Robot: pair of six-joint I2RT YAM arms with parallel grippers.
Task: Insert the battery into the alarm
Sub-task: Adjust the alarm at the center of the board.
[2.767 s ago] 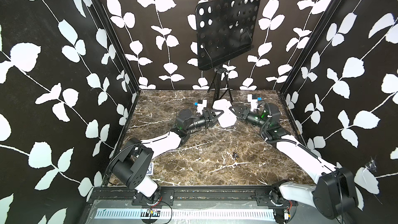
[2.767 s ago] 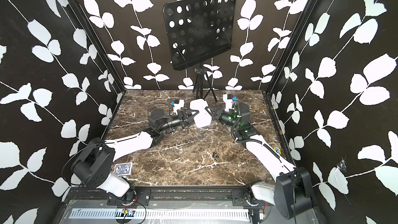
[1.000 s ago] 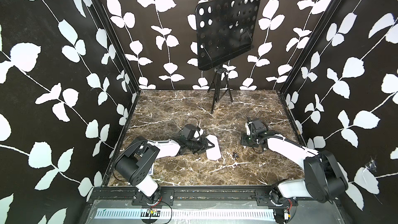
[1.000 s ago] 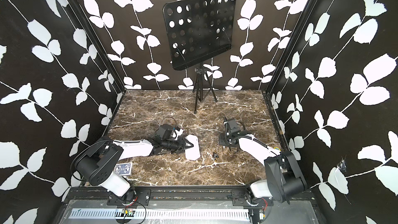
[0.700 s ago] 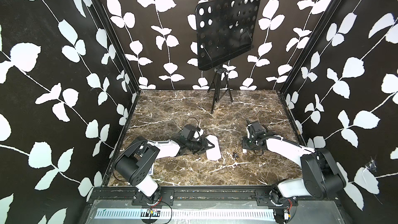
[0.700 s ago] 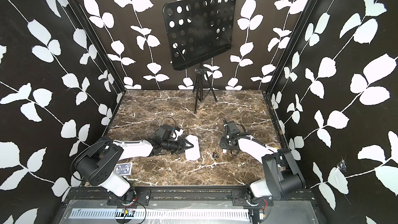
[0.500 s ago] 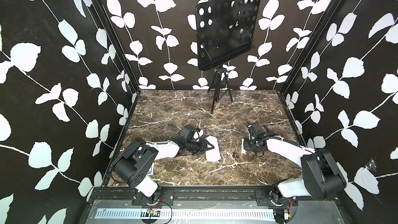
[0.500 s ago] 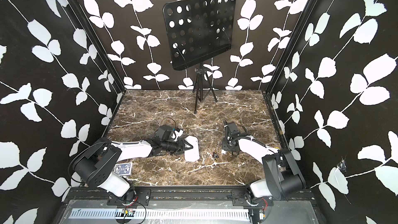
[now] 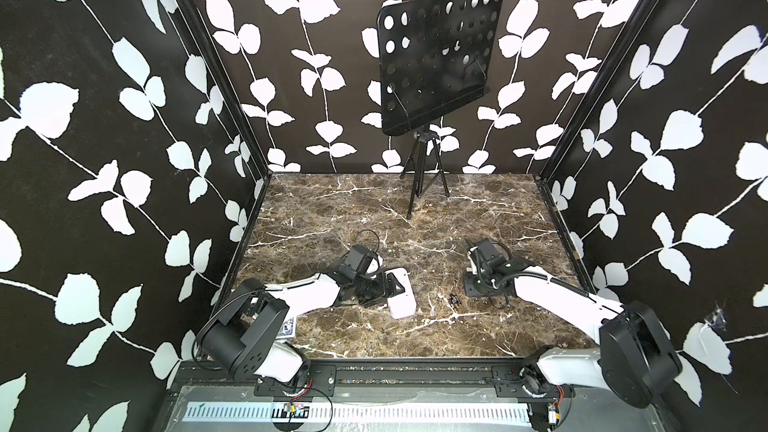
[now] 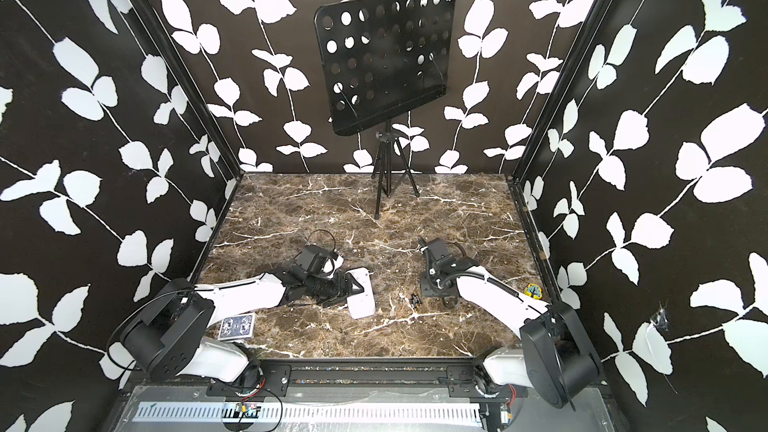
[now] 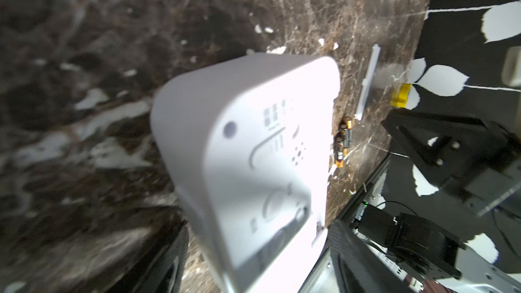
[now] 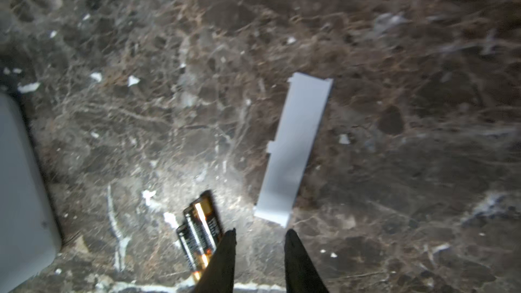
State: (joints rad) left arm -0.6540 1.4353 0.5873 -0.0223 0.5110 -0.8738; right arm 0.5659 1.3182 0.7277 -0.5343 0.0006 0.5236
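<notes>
**benchwatcher:** ok, where's the alarm (image 9: 401, 299) sitting right now? I'm on the far side and can't see past the arm.

**solder_sam:** It's lying on the marble table (image 9: 332, 209), front and a bit left of centre, with the back side up. The left gripper (image 11: 258, 222) is right at it, jaws spread wide with one finger on each side of the shell. From the wrist cam there's a sliver of table showing between one finger (image 11: 166, 252) and the plastic, so it isn't pinching it.

**benchwatcher:** and the right one?

**solder_sam:** The right gripper (image 12: 260, 238) points down at the table with a narrow gap between the tips and nothing in it. The batteries (image 12: 201, 229) lie bunched together just beside one tip, and the white battery cover (image 12: 296, 150) lies flat right next to them. Both are a little way right of the alarm. The card box (image 10: 237, 326) is down by the left arm's base.
</notes>
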